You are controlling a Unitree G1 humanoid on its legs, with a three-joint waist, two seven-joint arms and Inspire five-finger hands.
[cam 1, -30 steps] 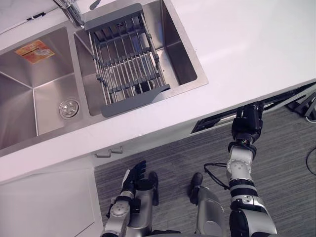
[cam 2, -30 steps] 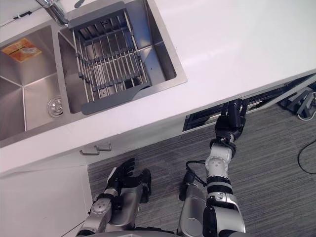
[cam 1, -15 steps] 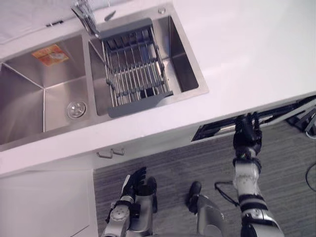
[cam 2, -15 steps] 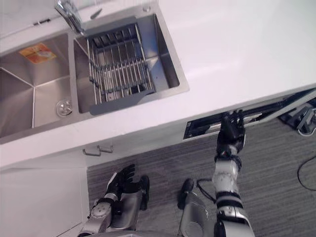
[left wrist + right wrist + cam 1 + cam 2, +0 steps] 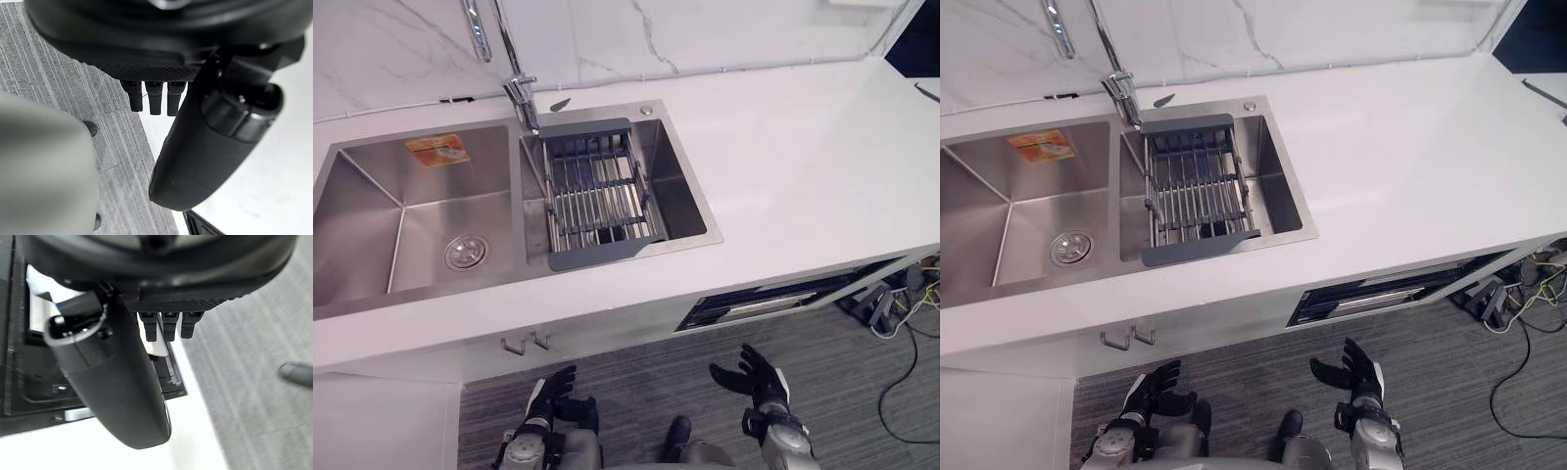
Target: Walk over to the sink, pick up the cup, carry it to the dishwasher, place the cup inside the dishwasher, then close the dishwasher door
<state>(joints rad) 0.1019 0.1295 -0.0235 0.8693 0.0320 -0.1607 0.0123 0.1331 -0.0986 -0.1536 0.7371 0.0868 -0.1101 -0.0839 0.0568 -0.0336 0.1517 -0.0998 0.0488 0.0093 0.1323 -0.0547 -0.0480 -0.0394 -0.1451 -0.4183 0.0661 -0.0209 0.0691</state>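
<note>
The dishwasher (image 5: 773,299) sits under the white counter, right of the sink; its door stands almost closed, leaving a narrow dark slit along its top edge. My right hand (image 5: 754,377) hangs below and in front of that slit, fingers spread, holding nothing. In the right wrist view its thumb (image 5: 112,382) and straight fingers (image 5: 168,325) point toward the dark dishwasher slit (image 5: 29,382). My left hand (image 5: 548,392) hangs low by the cabinet front, relaxed and empty; its fingers (image 5: 154,100) are straight over the grey floor.
A steel double sink (image 5: 372,211) is set in the counter, with a grey dish rack (image 5: 597,191) across its right basin and a faucet (image 5: 514,73) behind. Two cabinet handles (image 5: 527,343) show below the sink. Cables (image 5: 901,294) lie on the floor at right.
My right hand has dropped from the dishwasher door's top edge down and away from it. The camera has tilted up, bringing the marble back wall into view.
</note>
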